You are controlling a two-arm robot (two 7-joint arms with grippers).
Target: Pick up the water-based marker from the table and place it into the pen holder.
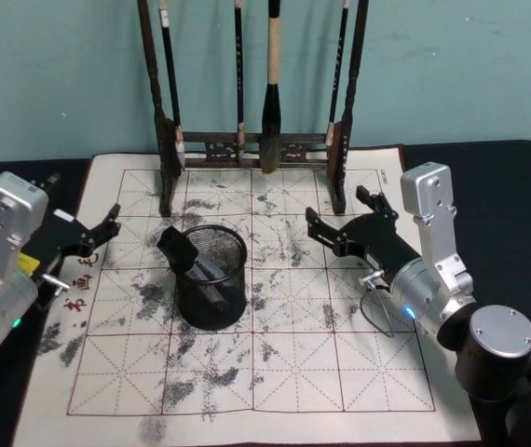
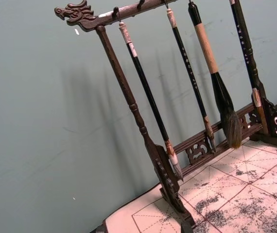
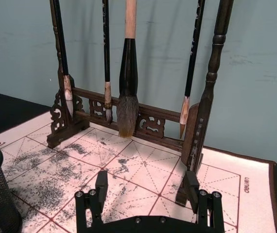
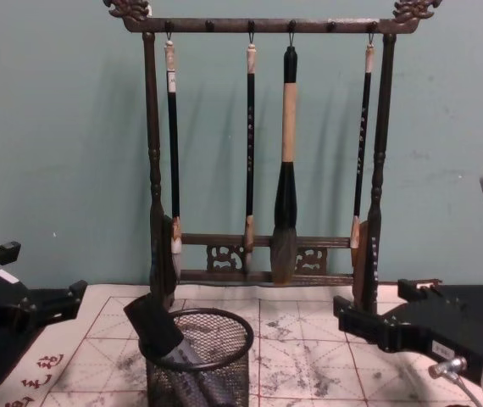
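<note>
The water-based marker (image 1: pixel 183 251) is a black stick with a wide cap end. It stands tilted inside the pen holder (image 1: pixel 211 277), its cap poking above the thick rim toward the upper left of the head frame. The pen holder is a black wire-mesh cup at the centre of the frame, on an ink-stained gridded practice mat (image 1: pixel 293 372).

The left gripper (image 1: pixel 102 226) sits at the left edge, fingers apart and empty, well apart from the cup. The right gripper (image 1: pixel 345 219) is right of centre, fingers spread and empty, with bare mat between it and the cup.

The wooden brush rack (image 1: pixel 256 149) stands across the upper middle, behind the cup.
</note>
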